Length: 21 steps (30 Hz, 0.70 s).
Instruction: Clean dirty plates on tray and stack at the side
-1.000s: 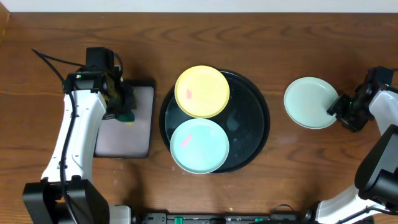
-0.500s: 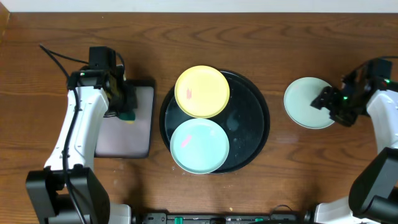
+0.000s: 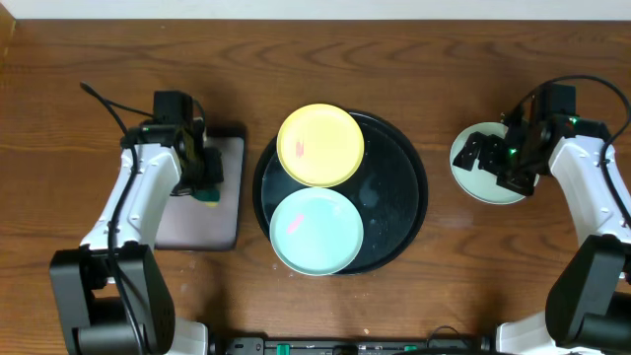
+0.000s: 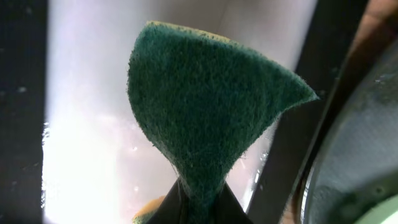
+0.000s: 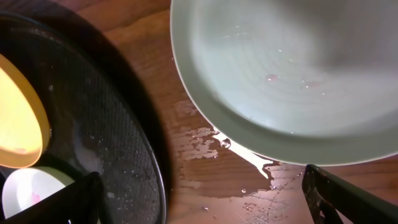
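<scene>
The left fingers [image 4: 166,213] are pinched tight on a green sponge [image 4: 205,118], which hangs over the small rectangular tray [image 3: 222,212], beside but clear of the round black tray [image 3: 409,187]. On that tray lie the yellow plate [image 3: 320,145] and a mint plate [image 3: 315,230], each showing a pink smear and each overhanging the rim. The right fingers [image 5: 59,202] are spread wide with nothing between them, poised above the second mint plate [image 5: 292,74]. This plate rests on the surface [image 3: 444,247] to the right of the black tray, with water [image 5: 249,155] pooled at its edge. Three risks stand out. Scrubbing an overhanging plate with nothing bracing it could tip or slide it off the rim. The sponge, held by one narrow end, may fold or pull free under pressure. The wet wood could let the side plate skid when another is stacked on it.
</scene>
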Each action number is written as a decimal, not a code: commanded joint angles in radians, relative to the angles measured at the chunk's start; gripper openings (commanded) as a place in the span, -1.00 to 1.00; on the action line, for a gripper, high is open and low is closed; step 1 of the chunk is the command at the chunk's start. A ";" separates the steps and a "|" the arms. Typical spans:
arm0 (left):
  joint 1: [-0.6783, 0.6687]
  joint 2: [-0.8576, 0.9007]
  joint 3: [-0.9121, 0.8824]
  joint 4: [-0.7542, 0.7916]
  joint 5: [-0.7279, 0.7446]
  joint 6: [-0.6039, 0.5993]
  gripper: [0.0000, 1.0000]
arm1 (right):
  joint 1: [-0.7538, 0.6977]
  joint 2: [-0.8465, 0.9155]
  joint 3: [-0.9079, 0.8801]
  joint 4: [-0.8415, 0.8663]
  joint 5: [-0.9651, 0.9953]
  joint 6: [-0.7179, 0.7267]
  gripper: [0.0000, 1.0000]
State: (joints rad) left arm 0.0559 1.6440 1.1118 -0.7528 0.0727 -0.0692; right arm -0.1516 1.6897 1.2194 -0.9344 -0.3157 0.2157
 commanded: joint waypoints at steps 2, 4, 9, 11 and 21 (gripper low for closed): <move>-0.010 0.008 -0.072 0.072 -0.001 0.021 -0.85 | 0.008 -0.003 0.002 -0.001 -0.006 -0.011 0.98; -0.019 0.008 -0.080 0.085 -0.001 0.021 -0.85 | 0.008 -0.003 0.002 -0.001 -0.006 -0.011 0.99; -0.059 0.010 -0.080 0.088 -0.001 0.009 -0.85 | 0.008 -0.003 0.002 -0.001 -0.006 -0.011 0.98; -0.077 0.011 -0.080 0.088 -0.006 0.008 -0.85 | 0.008 -0.003 0.002 -0.001 -0.006 -0.011 0.99; -0.099 0.016 -0.081 0.087 -0.012 0.005 -0.85 | 0.008 -0.003 0.002 -0.001 -0.006 -0.011 0.98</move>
State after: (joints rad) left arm -0.0429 1.6459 1.0363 -0.6674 0.0719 -0.0700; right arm -0.1516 1.6897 1.2194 -0.9344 -0.3153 0.2157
